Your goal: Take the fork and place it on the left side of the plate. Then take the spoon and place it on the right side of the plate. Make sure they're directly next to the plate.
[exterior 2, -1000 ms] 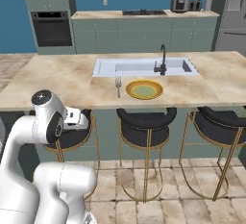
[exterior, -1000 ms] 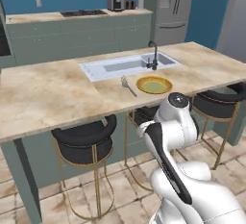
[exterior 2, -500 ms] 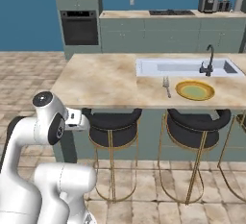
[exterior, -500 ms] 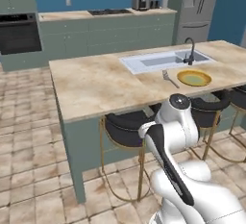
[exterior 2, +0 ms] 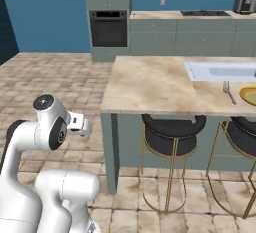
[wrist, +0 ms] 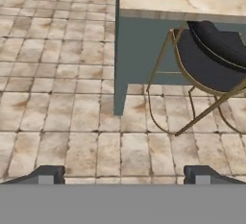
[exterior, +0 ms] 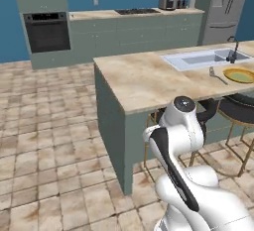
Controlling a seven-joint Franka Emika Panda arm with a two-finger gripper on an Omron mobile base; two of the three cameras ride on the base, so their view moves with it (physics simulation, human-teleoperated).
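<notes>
The plate (exterior: 239, 75), yellow-rimmed with a green centre, lies on the island counter far to the right, just in front of the sink. The grey fork (exterior: 217, 75) lies right beside its left edge. From the right base the fork (exterior 2: 229, 92) and the plate (exterior 2: 250, 96) sit at the picture's right border. The spoon is out of view. My gripper (wrist: 123, 175) is open and holds nothing; its fingertips (wrist: 45, 174) stand wide apart over the tiled floor, well short of the island's left end. It is far left of the cutlery.
The marble island counter (exterior: 149, 79) ends at a teal side panel (wrist: 139, 50). Black stools with gold legs (exterior 2: 172, 132) stand under its near edge. The sink (exterior: 203, 58) and tap (exterior: 233, 51) sit behind the plate. An oven (exterior: 47, 31) stands at the back wall, across open floor.
The base has driven left, so the whole scene has slid right. The island's left end and open floor now show, with fork and plate near the right edge. The gripper stays open.
</notes>
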